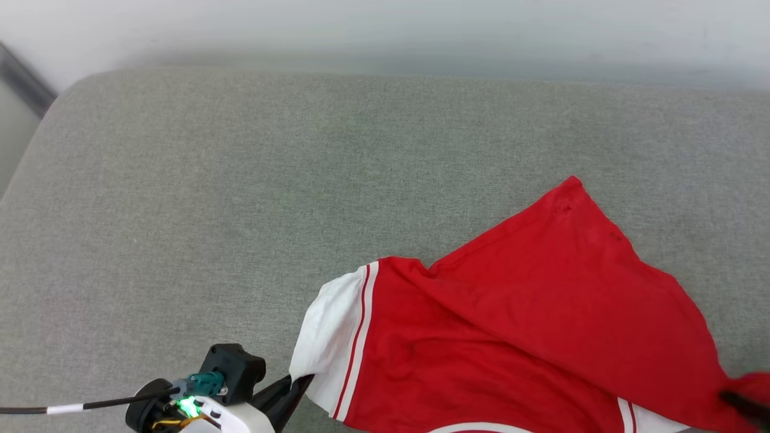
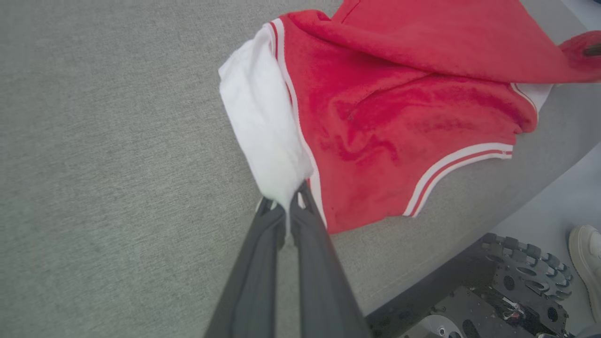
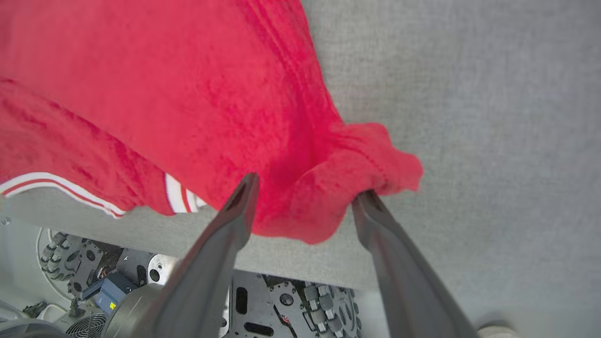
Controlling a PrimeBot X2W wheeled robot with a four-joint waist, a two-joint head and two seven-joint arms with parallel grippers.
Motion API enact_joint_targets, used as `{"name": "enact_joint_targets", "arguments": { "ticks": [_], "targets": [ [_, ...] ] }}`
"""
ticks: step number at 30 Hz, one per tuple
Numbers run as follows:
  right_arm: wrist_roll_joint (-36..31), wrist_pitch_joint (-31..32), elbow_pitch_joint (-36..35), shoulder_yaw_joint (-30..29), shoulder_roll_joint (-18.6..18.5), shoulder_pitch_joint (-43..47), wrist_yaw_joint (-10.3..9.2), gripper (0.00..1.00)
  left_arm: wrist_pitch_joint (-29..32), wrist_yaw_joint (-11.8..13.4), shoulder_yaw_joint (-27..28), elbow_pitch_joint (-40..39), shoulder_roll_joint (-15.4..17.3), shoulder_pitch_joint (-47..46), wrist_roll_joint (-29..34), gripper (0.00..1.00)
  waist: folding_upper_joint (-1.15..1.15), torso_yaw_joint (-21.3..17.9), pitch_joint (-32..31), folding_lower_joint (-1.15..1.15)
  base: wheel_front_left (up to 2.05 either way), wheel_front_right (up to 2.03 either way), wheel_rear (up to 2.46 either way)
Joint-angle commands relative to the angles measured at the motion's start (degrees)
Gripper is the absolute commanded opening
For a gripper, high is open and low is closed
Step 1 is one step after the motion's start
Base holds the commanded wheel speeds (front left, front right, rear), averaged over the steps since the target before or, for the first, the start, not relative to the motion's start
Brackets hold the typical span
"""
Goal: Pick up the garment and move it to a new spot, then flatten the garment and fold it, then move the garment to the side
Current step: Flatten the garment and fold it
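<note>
Garment (image 1: 517,325) mid-flatten, lower right: L gripper (image 2: 287,206) pinches sleeve (image 2: 263,117), R gripper (image 3: 307,188) spread; next likely regrip & pull flat.

My left end effector (image 2: 287,206) has two long, dark grey fingers (image 2: 253,272) tapering to narrow tips. At its wrist I see a black boxy housing (image 1: 231,364), a teal connector (image 1: 204,382), a green light (image 1: 187,407), a white shell (image 1: 231,419) and a black cable (image 1: 114,402) with a white band (image 1: 65,409). The right end effector (image 3: 305,192) matches. My black base (image 3: 263,300) shows roller wheels (image 3: 61,256), a blue box (image 3: 110,293) and a fan grille (image 3: 87,326).
</note>
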Motion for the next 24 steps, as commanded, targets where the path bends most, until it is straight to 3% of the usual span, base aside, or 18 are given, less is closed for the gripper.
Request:
{"name": "enact_joint_targets", "arguments": {
  "ticks": [1, 10, 24],
  "targets": [
    [0.7, 0.1, -1.0, 0.0, -1.3, -2.1, -0.02, 1.0, -0.1, -0.1, 0.2, -0.4, 0.2, -0.5, 0.5, 0.0, 0.0, 0.4, 0.6, 0.01, 0.0, 0.0, 0.0],
    [2.6, 5.3, -4.3, 4.2, -6.1, -16.5, -0.02, 1.0, 1.1, -0.3, -0.1, -3.5, 0.1, -3.5, 2.7, 0.0, 0.0, 4.7, 6.0, 0.01, 0.0, 0.0, 0.0],
    [-7.1, 13.3, 9.4, 14.5, -6.0, -40.1, -0.02, 1.0, 1.3, -2.2, -2.2, -5.5, -3.6, -8.0, 5.9, 0.0, 0.0, 14.2, 14.4, 0.01, 0.0, 0.0, 0.0]
  ]
}}
